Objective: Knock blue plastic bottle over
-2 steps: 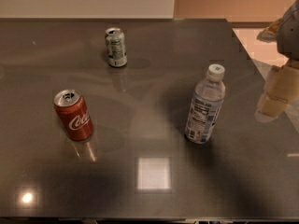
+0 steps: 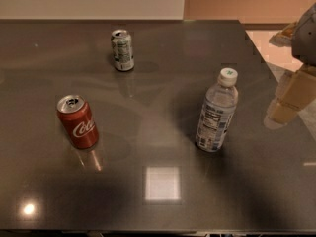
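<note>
The blue plastic bottle (image 2: 216, 111) stands upright on the dark table, right of centre; it is clear and bluish, with a white cap and a printed label. My gripper (image 2: 290, 97) is at the right edge of the view, over the table's right side. It is to the right of the bottle, about level with its top, and a clear gap separates them. Part of the arm above the gripper is cut off by the edge of the view.
A red Coca-Cola can (image 2: 77, 121) stands at the left. A green-and-white can (image 2: 122, 50) stands at the back, left of centre. The glossy dark table (image 2: 163, 147) ends at its right edge near the gripper, with pale floor beyond.
</note>
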Robot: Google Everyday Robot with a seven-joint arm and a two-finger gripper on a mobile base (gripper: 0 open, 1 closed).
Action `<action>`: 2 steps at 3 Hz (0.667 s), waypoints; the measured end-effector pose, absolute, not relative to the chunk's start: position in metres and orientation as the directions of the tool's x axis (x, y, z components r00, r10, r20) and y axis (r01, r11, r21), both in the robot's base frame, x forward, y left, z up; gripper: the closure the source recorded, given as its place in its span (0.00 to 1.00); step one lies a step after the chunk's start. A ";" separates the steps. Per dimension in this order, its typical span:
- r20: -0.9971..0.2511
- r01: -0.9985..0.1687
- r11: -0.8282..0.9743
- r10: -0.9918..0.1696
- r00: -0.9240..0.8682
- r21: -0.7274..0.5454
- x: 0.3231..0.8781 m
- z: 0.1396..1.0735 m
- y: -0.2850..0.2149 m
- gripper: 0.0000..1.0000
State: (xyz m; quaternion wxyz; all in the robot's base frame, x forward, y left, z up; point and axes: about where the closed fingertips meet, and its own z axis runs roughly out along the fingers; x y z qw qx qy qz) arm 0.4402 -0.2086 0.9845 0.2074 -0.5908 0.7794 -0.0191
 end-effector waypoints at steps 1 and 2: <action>-0.429 -0.909 0.339 -0.878 -0.213 -0.242 0.442 0.971 -0.196 0.00; -0.533 -0.914 0.359 -0.820 -0.210 -0.191 0.443 0.956 -0.178 0.00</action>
